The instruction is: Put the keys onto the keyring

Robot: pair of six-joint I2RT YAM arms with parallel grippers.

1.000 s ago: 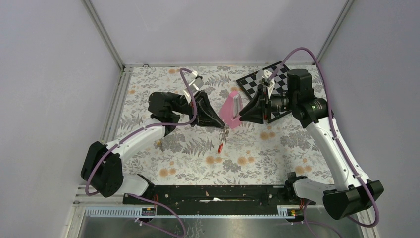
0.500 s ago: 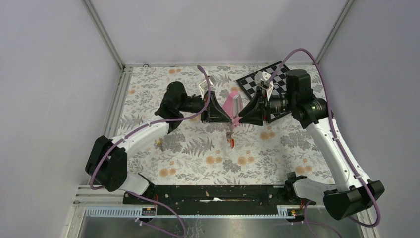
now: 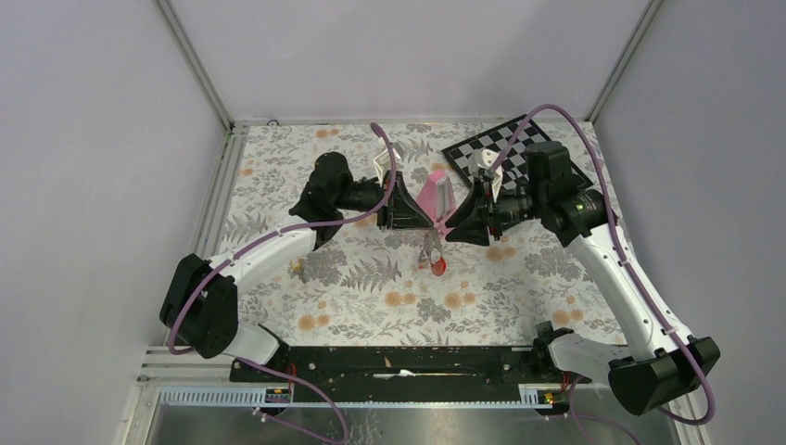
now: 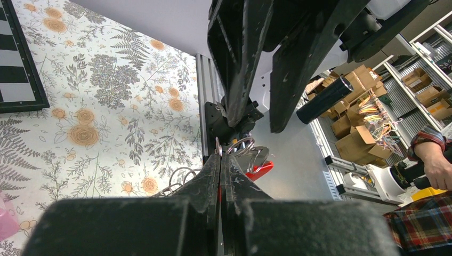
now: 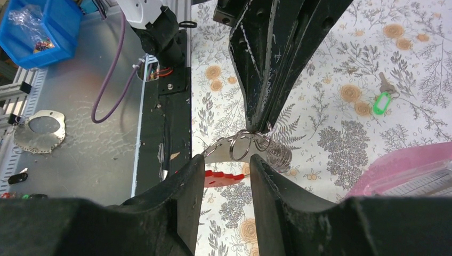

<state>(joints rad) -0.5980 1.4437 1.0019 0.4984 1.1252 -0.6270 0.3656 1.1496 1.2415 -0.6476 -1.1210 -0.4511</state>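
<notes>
The keyring (image 5: 224,176), a grey curved bar with a red bar, hangs with several split rings (image 5: 258,143) from my left gripper (image 4: 220,157), which is shut on its upper part. In the top view the keyring (image 3: 436,263) dangles well above the cloth between both arms. My right gripper (image 5: 226,160) is open, and the red bar shows in the gap just beyond its fingertips without touching them. From above, the left gripper (image 3: 424,225) and right gripper (image 3: 449,230) meet tip to tip. One key with a green tag (image 5: 380,102) lies loose on the cloth.
A pink metronome-shaped pyramid (image 3: 436,193) stands right behind both grippers, and its edge fills the right wrist view's lower right (image 5: 405,165). A chessboard (image 3: 505,153) lies at the back right. The green-tagged key (image 3: 297,270) rests beside the left forearm.
The left gripper carried the keyring down and closer to the right gripper. The right arm shifted slightly down and its jaws spread a little wider.
</notes>
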